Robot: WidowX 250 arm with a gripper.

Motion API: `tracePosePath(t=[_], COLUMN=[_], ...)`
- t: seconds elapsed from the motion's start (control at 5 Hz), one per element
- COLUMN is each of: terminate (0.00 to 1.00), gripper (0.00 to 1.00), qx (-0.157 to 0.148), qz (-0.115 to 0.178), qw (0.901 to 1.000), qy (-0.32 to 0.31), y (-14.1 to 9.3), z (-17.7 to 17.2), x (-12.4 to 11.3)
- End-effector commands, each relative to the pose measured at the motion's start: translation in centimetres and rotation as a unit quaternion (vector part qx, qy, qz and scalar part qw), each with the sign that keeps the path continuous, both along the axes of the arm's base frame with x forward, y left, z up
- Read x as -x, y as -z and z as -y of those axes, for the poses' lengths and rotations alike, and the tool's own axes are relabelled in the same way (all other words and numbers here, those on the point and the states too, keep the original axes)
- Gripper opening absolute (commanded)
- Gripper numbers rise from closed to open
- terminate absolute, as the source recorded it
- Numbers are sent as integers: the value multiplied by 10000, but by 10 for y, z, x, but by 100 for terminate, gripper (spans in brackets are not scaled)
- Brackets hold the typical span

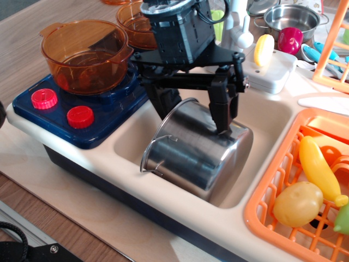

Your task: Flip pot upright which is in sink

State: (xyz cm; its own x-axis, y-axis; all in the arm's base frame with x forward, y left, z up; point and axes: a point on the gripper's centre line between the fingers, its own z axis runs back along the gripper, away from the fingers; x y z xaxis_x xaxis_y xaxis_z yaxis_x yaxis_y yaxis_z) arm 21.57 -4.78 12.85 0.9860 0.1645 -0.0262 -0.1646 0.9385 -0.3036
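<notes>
A shiny steel pot (193, 153) lies on its side in the cream sink (270, 117), its open mouth and wire handle toward the front left and its base toward the back right. My black gripper (194, 112) is open and hangs low over the pot's upper back part. One finger (164, 101) is at the pot's left side, behind its rim. The other finger (223, 112) comes down onto the top of the pot wall near its base. The jaws straddle the pot without closing on it.
A blue toy stove (109, 112) with red knobs holds an amber pot (86, 53) left of the sink. An orange dish rack (272, 188) with plastic fruit is on the right. A faucet (237, 27), a white block and a steel bowl (289, 16) stand behind.
</notes>
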Motion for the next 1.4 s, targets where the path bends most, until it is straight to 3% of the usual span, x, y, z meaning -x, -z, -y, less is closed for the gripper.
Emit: tracePosePath(t=[0.0,0.2,0.4,0.6,0.8,1.0,1.2], terminate=[0,0,0,0,0,0,100], gripper=[0,0,0,0,100,100,100], qx=[232,-173,-1055,-1741,-2368,-2368,-2368], qz=[-19,140,481,1088,1761,1761,1761], qw=[9994,9992,9930,9787,9536,9536,9536], qy=[-266,-337,-243,36,591,591,591], y=[-14,-22,-27,-20,-14,-14,-14], z=[21,38,54,61,61,61,61], x=[-8,-6,-5,-4,-1,-1,-1])
